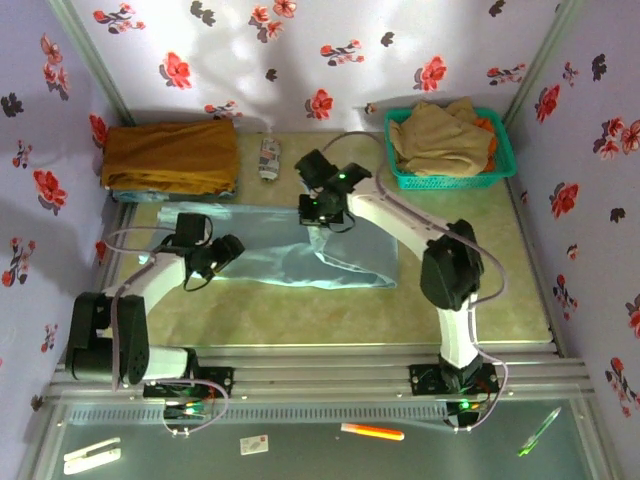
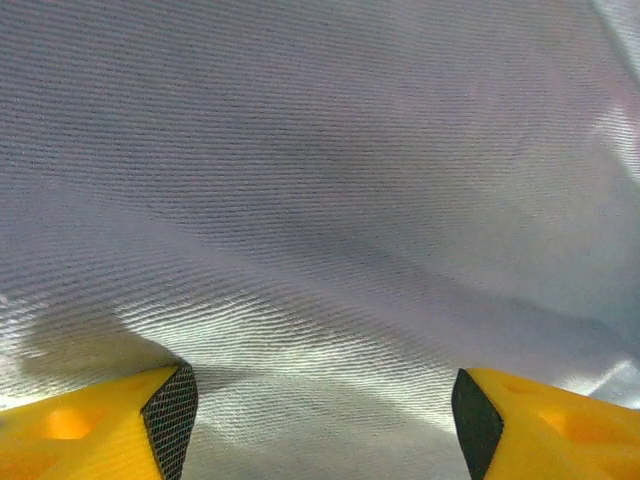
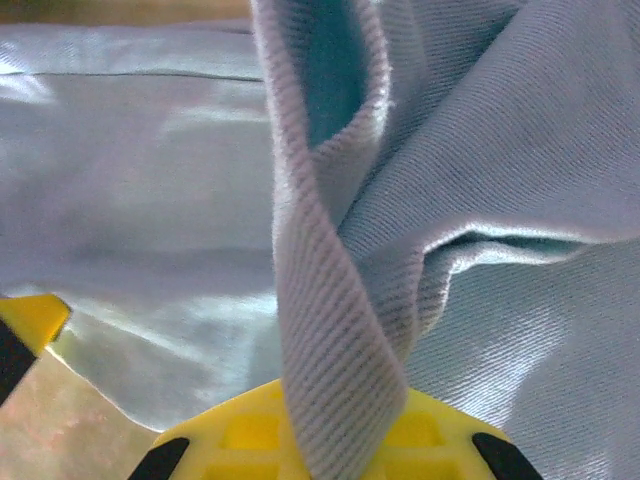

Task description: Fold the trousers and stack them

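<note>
- The trousers [image 1: 290, 258] lie spread across the middle of the table [image 1: 300, 320], pale aqua-blue. Their long side runs left to right between the two arms.
- The cloth lies mostly flat. It is rumpled and bunched near its back edge, where the right arm reaches in.
- The right gripper [image 1: 318, 212] sits at that back edge, near the middle of the garment.
- In the right wrist view the jaws are closed on a narrow fold of the trousers [image 3: 520, 130]. A strip of blue cloth rises straight up from between the yellow fingers [image 3: 250, 435].
- The left gripper [image 1: 228, 248] hangs over the left part of the trousers, pointing down at the fabric.
- In the left wrist view its yellow fingers [image 2: 90, 430] stand wide apart. Only ribbed blue cloth shows in the gap, and nothing is clamped between the dark pads.
- A folded mustard-brown garment [image 1: 170, 155] rests at the back left corner, well apart from both grippers.
- A green basket [image 1: 505, 150] at the back right holds a crumpled tan garment [image 1: 440, 135].
- A small cylindrical item [image 1: 268, 158] lies between the folded garment and the basket; it is too small to identify.
</note>
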